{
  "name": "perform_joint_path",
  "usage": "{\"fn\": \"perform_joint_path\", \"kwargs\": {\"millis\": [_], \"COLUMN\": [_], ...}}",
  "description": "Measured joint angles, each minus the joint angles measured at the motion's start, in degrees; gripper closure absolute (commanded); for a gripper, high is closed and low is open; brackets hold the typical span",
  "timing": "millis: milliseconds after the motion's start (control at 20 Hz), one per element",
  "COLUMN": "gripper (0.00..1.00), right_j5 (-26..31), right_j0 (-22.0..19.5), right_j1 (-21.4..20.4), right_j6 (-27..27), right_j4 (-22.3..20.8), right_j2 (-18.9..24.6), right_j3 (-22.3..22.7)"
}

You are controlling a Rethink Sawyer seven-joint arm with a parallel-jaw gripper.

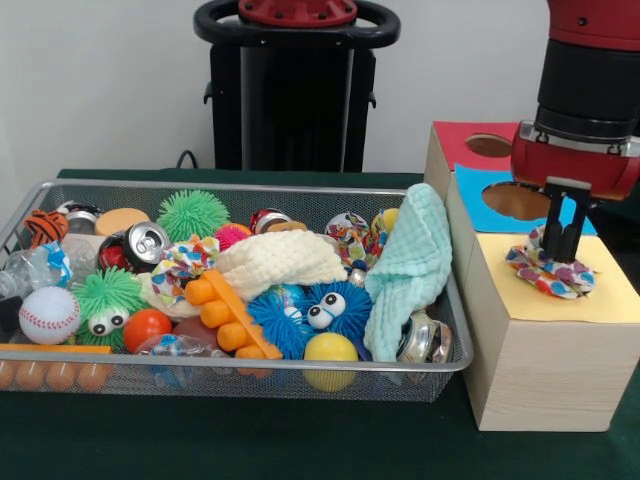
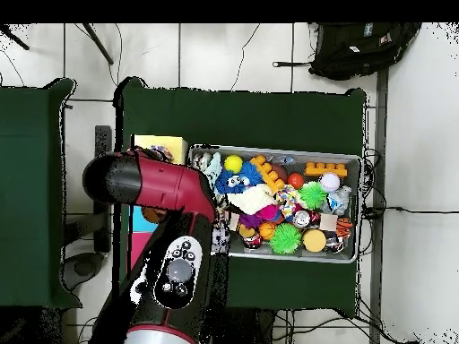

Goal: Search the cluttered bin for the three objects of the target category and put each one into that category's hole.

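Observation:
My gripper point(image 1: 563, 250) hangs over the yellow paper top point(image 1: 605, 292) of the largest pale wooden box. Its fingers stand close together, shut on a dotted white fabric piece point(image 1: 550, 272) that rests on the yellow top. That piece covers the hole, so the hole is hidden. Two more dotted fabric pieces lie in the wire mesh bin point(image 1: 240, 186): one left of middle point(image 1: 183, 262), one at the back right point(image 1: 350, 240). In the overhead view my arm point(image 2: 170, 193) covers the gripper, and the bin point(image 2: 359, 206) lies to its right.
A mint-green waffle cloth point(image 1: 415, 255) drapes over the bin's right end. A cream waffle cloth point(image 1: 280, 262) lies mid-bin among balls, cans and fuzzy toys. The blue-topped hole point(image 1: 515, 200) and red-topped hole point(image 1: 488, 145) sit behind the yellow top.

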Motion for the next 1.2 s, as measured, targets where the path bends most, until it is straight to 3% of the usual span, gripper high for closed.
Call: {"fn": "perform_joint_path", "kwargs": {"millis": [1200], "gripper": [1.0], "right_j5": [-3.06], "right_j0": [-0.29], "right_j1": [2.26], "right_j6": [0.0], "right_j4": [0.01], "right_j2": [0.0], "right_j3": [-0.05]}}
